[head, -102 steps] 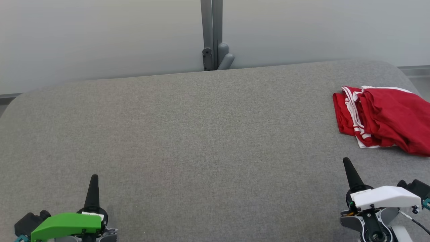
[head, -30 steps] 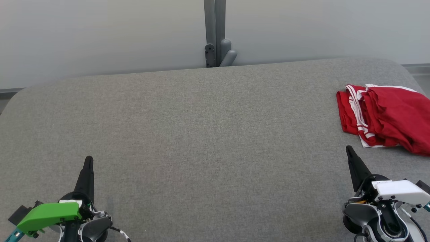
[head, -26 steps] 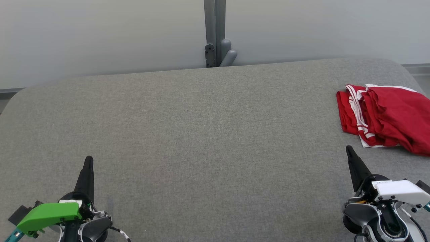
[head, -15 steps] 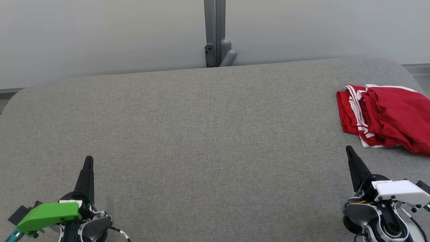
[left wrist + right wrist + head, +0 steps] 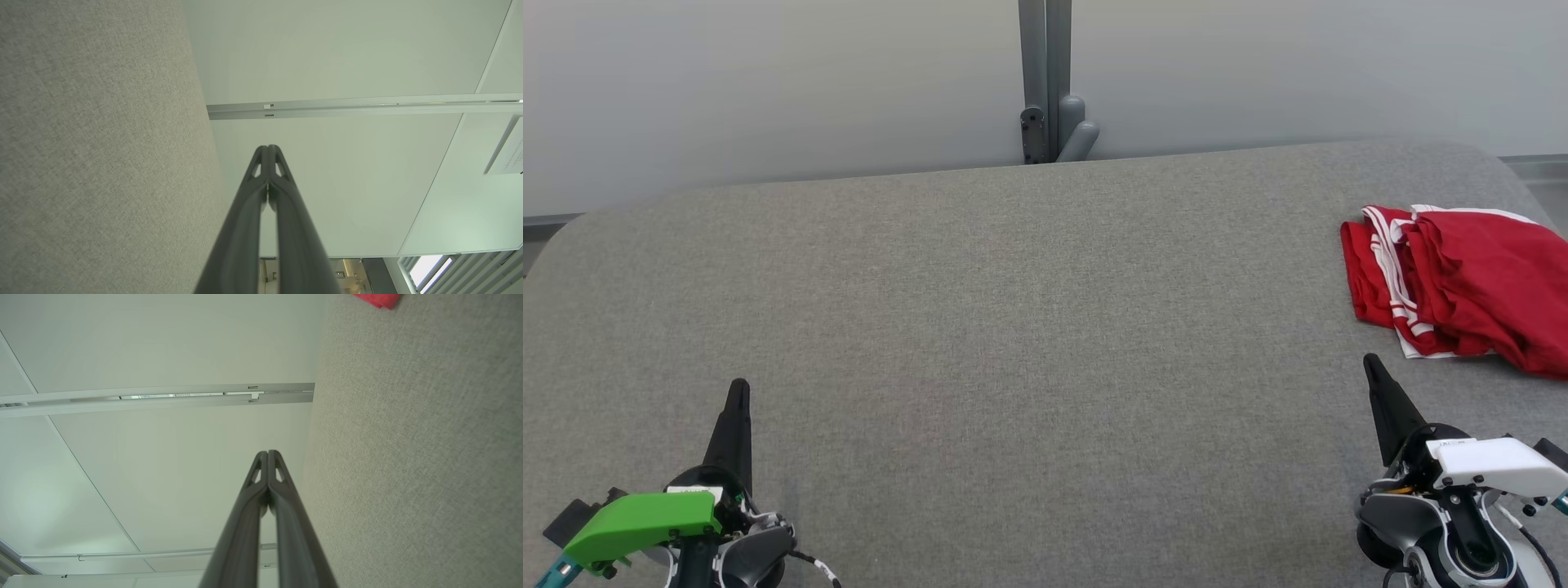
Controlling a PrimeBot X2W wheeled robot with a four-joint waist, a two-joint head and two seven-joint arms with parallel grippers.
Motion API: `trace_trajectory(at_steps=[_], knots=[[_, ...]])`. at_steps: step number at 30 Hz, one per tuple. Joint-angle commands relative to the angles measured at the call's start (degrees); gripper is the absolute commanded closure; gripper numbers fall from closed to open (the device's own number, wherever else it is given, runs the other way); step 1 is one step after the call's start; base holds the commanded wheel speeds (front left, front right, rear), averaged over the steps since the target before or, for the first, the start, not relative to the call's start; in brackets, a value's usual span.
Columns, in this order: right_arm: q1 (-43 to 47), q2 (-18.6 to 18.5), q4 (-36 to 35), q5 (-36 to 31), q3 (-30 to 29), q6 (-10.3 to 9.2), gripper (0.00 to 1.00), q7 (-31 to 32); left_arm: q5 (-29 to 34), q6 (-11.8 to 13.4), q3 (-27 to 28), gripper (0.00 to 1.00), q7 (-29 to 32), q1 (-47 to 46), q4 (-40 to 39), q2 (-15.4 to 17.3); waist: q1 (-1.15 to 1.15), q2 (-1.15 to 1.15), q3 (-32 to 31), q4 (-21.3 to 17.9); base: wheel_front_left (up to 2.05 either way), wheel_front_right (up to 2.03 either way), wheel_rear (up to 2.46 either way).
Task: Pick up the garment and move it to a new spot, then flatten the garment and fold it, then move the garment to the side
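A red garment [image 5: 1470, 286] with white trim lies loosely folded at the right edge of the grey fabric table [image 5: 1013, 327]; a corner of the garment [image 5: 378, 299] peeks in at the top of the right wrist view. My right gripper [image 5: 1372, 367] hovers at the lower right, just below and left of the garment, apart from it, shut and empty. At the lower left my left gripper [image 5: 738, 390] is also shut with nothing in it. In the wrist views the left gripper's [image 5: 268, 148] and the right gripper's [image 5: 268, 453] fingertips press together.
A pale wall runs behind the table, with a grey post and bracket [image 5: 1049, 122] at its middle. The table's far corners are rounded, and the garment reaches its right side.
Compared with the oldest frame, both grippers sit a little higher in the head view and the picture has shifted slightly. Over the last second nothing has moved.
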Motion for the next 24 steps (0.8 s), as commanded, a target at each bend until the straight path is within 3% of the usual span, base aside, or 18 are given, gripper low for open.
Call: trace_trajectory(at_steps=[1, 24], knots=[[-0.2, -0.2, -0.3, 0.4, -0.1, 0.02, 1.0, 0.1, -0.1, -0.4, 0.1, 1.0, 0.3, -0.9, 0.0, 0.4, 0.0, 0.0, 0.0, 0.0, 0.0, 0.0, 0.0], [-0.2, -0.2, -0.3, 0.4, 0.0, 0.02, 1.0, 0.1, -0.1, -0.4, 0.1, 1.0, 0.3, -0.9, -0.1, 0.4, 0.0, 0.0, 0.0, 0.0, 0.0, 0.0, 0.0]])
